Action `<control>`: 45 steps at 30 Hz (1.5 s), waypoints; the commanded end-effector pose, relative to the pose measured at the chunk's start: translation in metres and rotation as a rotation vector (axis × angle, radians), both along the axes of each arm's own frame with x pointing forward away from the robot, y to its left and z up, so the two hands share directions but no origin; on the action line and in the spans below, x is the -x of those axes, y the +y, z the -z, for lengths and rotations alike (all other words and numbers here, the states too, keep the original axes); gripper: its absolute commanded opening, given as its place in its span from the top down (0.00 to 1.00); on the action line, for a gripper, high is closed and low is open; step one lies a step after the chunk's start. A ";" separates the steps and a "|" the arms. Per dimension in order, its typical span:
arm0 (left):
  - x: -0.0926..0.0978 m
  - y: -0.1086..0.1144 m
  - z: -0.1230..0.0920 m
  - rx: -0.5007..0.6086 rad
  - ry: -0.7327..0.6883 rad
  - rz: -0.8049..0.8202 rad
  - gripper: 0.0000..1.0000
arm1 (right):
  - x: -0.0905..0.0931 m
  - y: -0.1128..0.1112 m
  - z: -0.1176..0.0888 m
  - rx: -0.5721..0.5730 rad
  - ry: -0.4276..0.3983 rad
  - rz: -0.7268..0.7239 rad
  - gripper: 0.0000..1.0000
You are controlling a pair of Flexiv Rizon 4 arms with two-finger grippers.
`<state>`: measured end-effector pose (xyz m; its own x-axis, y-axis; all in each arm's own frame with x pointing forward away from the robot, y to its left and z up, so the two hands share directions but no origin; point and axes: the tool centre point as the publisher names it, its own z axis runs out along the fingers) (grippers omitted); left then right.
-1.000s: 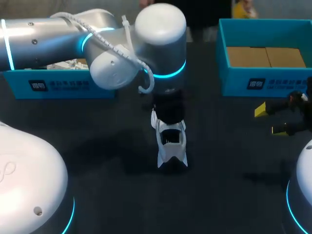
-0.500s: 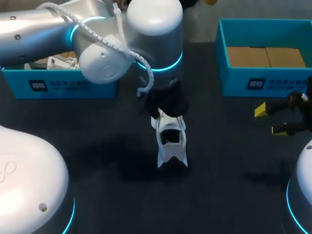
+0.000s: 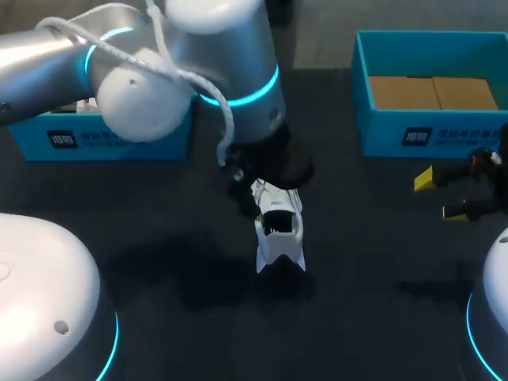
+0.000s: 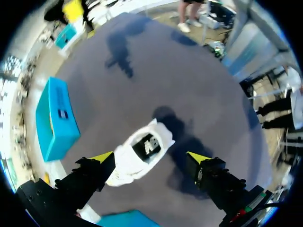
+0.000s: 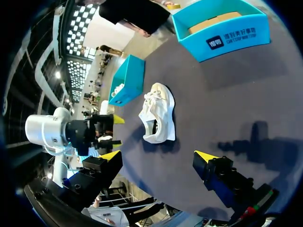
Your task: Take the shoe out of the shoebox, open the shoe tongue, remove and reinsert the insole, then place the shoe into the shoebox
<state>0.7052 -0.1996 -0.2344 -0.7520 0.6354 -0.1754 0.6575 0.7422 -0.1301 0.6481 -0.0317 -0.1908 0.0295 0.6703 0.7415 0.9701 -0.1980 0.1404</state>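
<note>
White shoe (image 3: 278,230) sits out in the open, right in the middle of the dark tabletop (image 3: 159,246), on its sole with the dark mouth facing up. It's in neither box. The left arm (image 3: 159,71) sweeps in from the left, and its black wrist hangs directly over the far end of the shoe, hiding that end from the overhead camera. From that arm's own wrist camera, the left hand (image 4: 150,157) is spread wide, yellow tips well apart, with the shoe lying between them and closer to one finger. Whether that finger actually touches the shoe, I can't tell, but nothing is clamped. Over at the right edge of the tabletop, the right hand (image 3: 439,195) hangs well above it with its fingers apart as well, holding nothing and well clear of the shoe; in its wrist view the shoe lies some way ahead. At the far right stands a blue box (image 3: 435,136), open on top with brown cardboard showing inside. At the far left is a second blue box (image 3: 103,139), partly hidden behind the left arm, with something pale inside it.
</note>
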 end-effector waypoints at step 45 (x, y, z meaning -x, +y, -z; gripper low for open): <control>0.035 0.027 0.047 -0.269 0.065 -0.501 0.00 | 0.012 -0.001 -0.003 0.009 -0.111 0.127 0.00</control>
